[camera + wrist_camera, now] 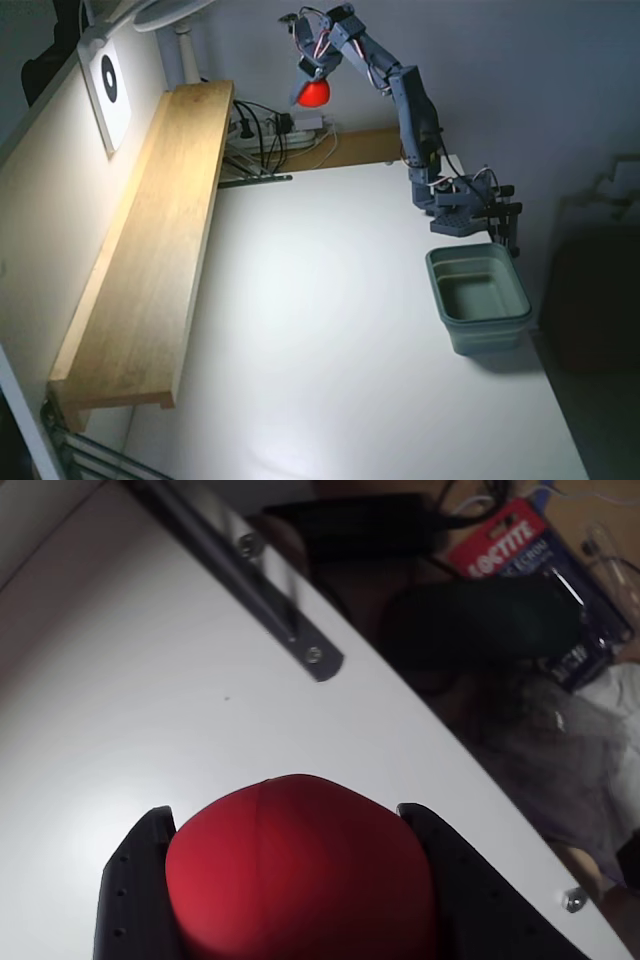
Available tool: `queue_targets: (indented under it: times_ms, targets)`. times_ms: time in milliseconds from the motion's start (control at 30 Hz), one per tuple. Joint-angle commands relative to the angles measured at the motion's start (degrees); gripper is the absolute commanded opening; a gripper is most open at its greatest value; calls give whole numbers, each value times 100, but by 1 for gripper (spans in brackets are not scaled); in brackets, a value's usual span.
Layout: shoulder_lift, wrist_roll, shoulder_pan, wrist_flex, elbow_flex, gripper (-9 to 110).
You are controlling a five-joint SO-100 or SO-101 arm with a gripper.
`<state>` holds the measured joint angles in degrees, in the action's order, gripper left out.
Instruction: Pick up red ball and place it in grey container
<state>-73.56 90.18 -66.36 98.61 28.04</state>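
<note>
End effector (312, 88) is closed around the red ball (314, 94), held high in the air at the far end of the tabletop (330, 330) in the fixed view, arm stretched up and back from its base at the right edge. Ball is clear of the surface, well above it. In the wrist view the red ball (300, 875) fills the lower centre, a dark finger (135, 890) pressed on its left side and another on its right (both touching, no gap seen), end effector (300, 880) opened just to ball width.

Grey container (480, 297) sits on the tabletop at the right edge in the fixed view, just in front of the arm base, upright, nothing visible inside. Ball and container are well apart.

Long wooden shelf (150, 250) runs along the left wall in the fixed view, cables (265, 130) bunched at its far end. Wrist view looks past the tabletop edge: metal bracket (250, 575) with screws on the edge, red Loctite package (505, 545) and dark clutter below it (blurred, can't tell what).
</note>
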Motion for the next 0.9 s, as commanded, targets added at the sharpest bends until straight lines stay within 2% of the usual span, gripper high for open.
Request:
queue_targets:
  times_ms: [0, 867]
  targets:
    - [-132, -18, 494, 99, -245, 23]
    - [-132, -18, 4970, 99, -245, 23]
